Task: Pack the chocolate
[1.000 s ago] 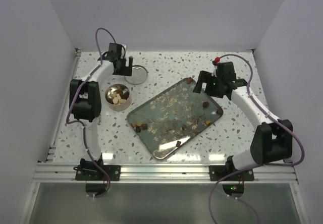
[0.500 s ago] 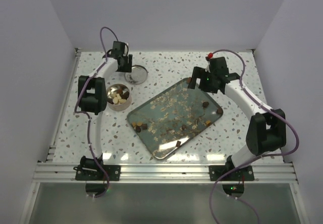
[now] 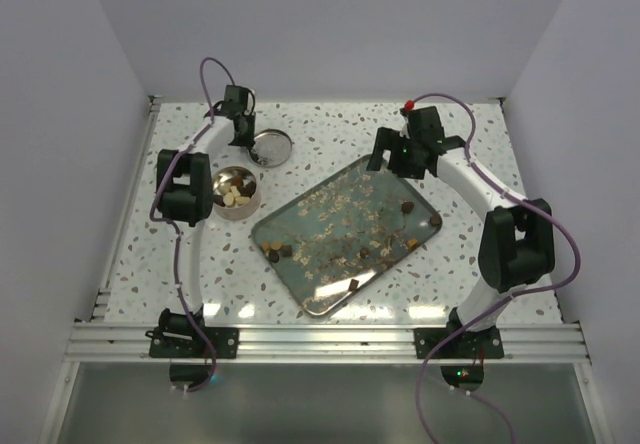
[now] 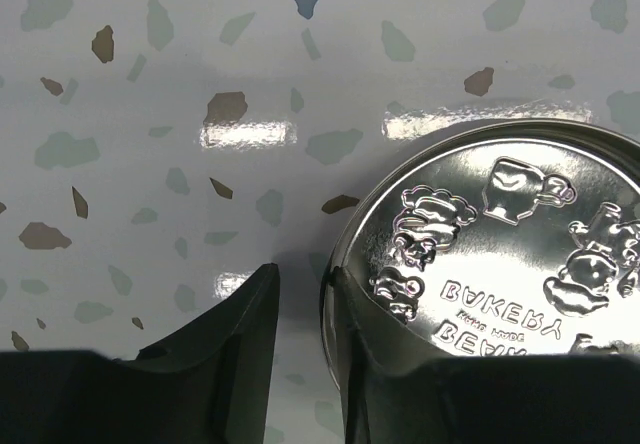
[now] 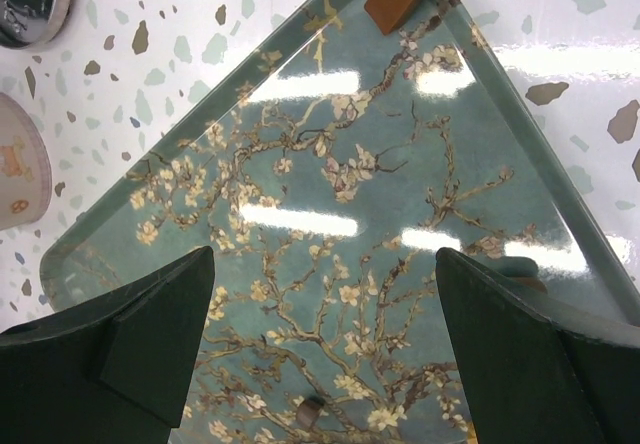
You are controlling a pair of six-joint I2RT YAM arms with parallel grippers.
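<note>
White terrazzo tabletop flecked brown and grey, boxed in by plain pale walls. At 10 o'clock from the blossom-patterned tray, a round tin with chocolate inside; more pieces scattered on the tray at 7, 5 and 3 o'clock. At 11 o'clock, left gripper set to a slim gap at the embossed lid, one finger over its rim, bare table in the gap, nothing clamped. At 1 o'clock, right gripper spread wide above the tray's corner, holding nothing.
</note>
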